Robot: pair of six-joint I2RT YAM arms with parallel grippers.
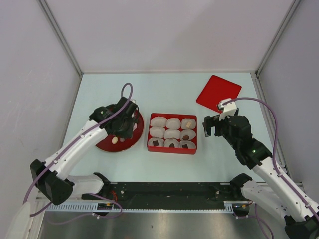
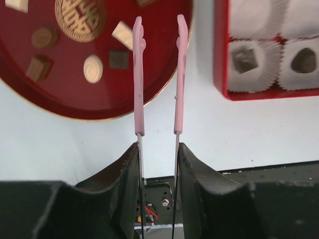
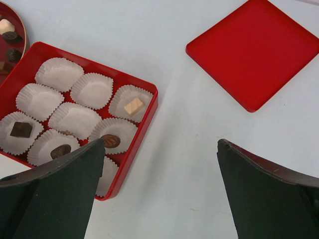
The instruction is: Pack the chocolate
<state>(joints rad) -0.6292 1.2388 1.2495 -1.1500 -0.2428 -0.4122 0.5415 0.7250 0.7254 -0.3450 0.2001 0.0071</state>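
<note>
Grey walls close in a pale table on 3 sides. At centre left of the overhead view sits a round red plate, partly covered by the left gripper, whose jaws pinch the thin metal shanks of pink-tipped tongs. The 2 pink tips stand apart with nothing between them, above the plate's right edge in the left wrist view. Loose chocolate lies on the plate to the left of the tips: a round cream piece, a dark square, a cream cube, and 2 brown pieces further left. Just right of the plate is a red box with 9 white paper cups in 3 rows. At least 4 cups hold a piece: a cream cube and a dark oval on the side nearest the right arm, plus 2 dark pieces in the near row. 1 corner cup is hidden behind a finger in the right wrist view. Right of the box, the right gripper hangs above bare table with its jaws spread wide, holding nothing. A flat red lid lies in the upper right, well apart from the box.
</note>
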